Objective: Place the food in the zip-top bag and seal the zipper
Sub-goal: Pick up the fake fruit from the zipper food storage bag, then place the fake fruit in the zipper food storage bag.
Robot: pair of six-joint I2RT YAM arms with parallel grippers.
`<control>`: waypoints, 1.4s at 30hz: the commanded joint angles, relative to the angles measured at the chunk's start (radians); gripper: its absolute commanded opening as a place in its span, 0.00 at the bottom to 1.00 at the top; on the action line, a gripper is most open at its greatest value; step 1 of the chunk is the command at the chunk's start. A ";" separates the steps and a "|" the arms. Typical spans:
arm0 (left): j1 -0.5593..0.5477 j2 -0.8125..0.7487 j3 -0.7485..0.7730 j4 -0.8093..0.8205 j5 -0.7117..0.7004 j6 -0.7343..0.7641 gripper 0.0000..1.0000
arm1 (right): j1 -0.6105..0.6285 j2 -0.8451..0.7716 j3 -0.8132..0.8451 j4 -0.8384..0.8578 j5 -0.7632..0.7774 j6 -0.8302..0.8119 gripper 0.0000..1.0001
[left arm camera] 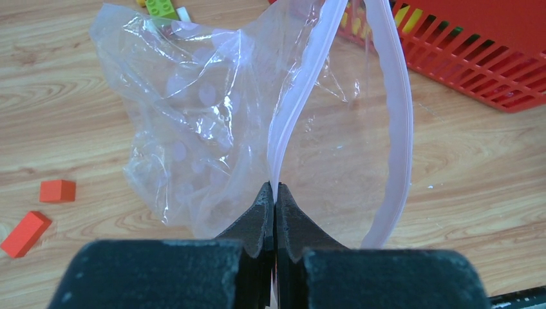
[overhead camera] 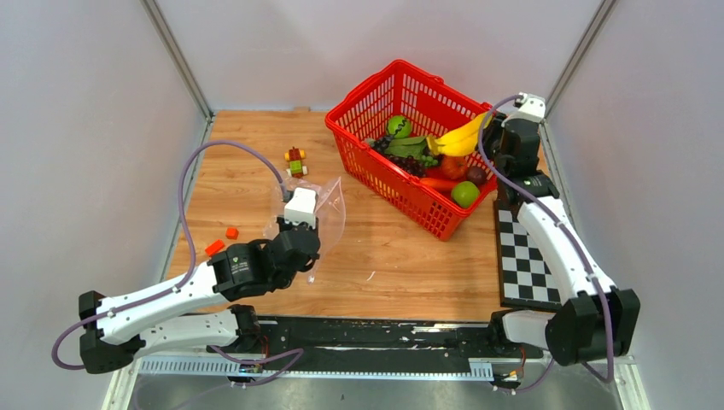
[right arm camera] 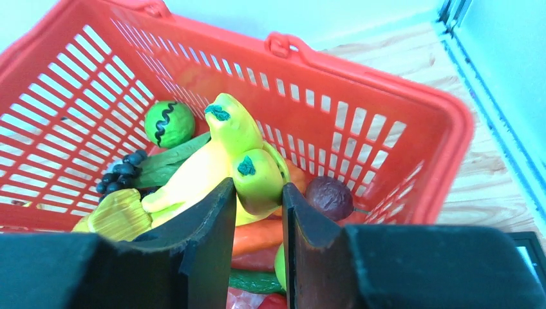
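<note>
Clear thin plastic film for zip-top bag [left arm camera: 187, 129], heavily crinkled, glossy with white glints. Pale pinkish plastic on zipper [left arm camera: 400, 129], smooth, semi-opaque, dull sheen. Wood-grain table [overhead camera: 401, 265], smooth, low sheen. Moulded plastic lattice on red basket [right arm camera: 360, 129], smooth, slightly glossy. Yellow plastic bananas [right arm camera: 212, 167], smooth and shiny; same finish on green ball [right arm camera: 169, 123]; dark plum-like piece [right arm camera: 329, 197] wrinkled, duller. Black, matt, faintly grainy finger edges on left gripper [left arm camera: 275, 190] and right gripper [right arm camera: 257, 193]. Smooth, matt plastic look on orange-red blocks [left arm camera: 56, 190], left of bag. Flat matt print on checkerboard [overhead camera: 525, 256], near right. White smooth plastic on arm shells [overhead camera: 162, 299]. Ribbed silvery metal on rail [overhead camera: 316, 367] at near edge.
</note>
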 commanded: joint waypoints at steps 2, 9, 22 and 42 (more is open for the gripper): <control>0.005 0.017 0.047 0.054 0.022 0.018 0.00 | 0.001 -0.149 0.032 -0.015 -0.021 -0.055 0.00; 0.009 0.052 0.067 0.082 0.053 0.044 0.00 | 0.003 -0.267 0.102 -0.123 -0.238 -0.045 0.00; 0.032 0.110 0.099 0.122 0.119 0.050 0.00 | 0.433 -0.380 0.008 -0.178 -0.372 -0.047 0.00; 0.034 0.087 0.131 0.112 0.201 0.004 0.00 | 0.880 -0.277 -0.136 0.099 0.224 -0.386 0.00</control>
